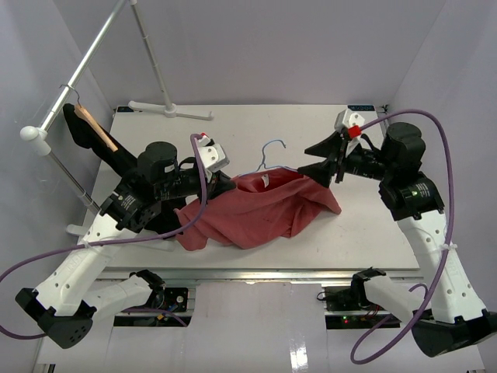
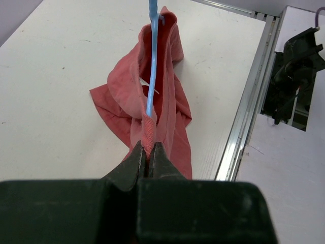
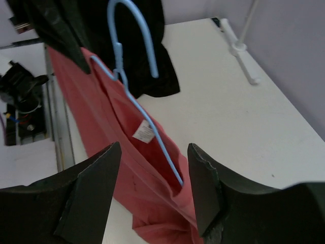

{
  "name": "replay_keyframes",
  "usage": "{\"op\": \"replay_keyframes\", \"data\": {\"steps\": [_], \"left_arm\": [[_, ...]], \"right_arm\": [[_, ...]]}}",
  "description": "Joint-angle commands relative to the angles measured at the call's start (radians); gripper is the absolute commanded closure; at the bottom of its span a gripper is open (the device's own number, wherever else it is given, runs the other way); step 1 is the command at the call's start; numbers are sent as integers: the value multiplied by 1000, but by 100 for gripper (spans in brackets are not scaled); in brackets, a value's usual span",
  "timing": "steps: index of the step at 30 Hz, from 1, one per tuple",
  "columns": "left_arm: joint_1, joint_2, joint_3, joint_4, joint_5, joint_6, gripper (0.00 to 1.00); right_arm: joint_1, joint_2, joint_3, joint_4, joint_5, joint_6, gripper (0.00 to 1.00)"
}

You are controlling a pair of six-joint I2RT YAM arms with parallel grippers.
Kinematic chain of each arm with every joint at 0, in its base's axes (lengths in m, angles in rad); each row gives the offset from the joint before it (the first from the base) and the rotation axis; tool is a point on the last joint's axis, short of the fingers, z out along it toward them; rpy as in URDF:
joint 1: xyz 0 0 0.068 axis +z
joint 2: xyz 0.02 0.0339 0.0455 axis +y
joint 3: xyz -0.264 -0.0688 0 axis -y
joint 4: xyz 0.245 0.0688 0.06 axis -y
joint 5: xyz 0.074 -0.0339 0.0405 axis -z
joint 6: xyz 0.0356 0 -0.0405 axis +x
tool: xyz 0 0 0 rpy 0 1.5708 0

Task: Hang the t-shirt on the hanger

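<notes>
**Desk:** Where are the shirt and wire?

**Me:** The t-shirt [image 1: 256,214] lies bunched mid-table [image 1: 373,225], closer to the near edge than the far one. Its upper edge is lifted between my two arms. The hanger [image 3: 118,58] is partly threaded, with the hook poking up toward the far edge and one wire arm running down inside the cloth.

**Desk:** Claws?

**Me:** My left gripper [image 2: 148,147] is pressed together on a narrow fold of the shirt, just where the wire disappears. My right gripper [image 3: 154,146] is spread wide, with the cloth and the wire's lower end between the fingers, and it is gripping nothing.

**Desk:** What worries you?

**Me:** That left pinch looks thin. If I pull sideways, I think the fold could slide out and the whole shirt sag. If I shut the right claw here, it may catch wire and fabric together and lock the shoulder short of seating. The hanger also seems to be carried only by the cloth, so a jerk could tip it out of the neck.
</notes>
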Motion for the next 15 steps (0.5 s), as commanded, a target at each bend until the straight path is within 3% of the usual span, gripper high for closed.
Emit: {"op": "replay_keyframes", "data": {"steps": [1,11,13,15], "left_arm": [[1,-2,50,75,98,-39,100],[1,4,42,154,229,-93,100],[1,6,43,162,237,-96,100],[1,8,47,169,244,-99,100]], "right_arm": [[111,43,53,5,-127,-104,37],[293,197,135,-45,44,-155,38],[296,219,144,-58,49,-161,48],[298,228,160,-71,67,-161,72]]}}
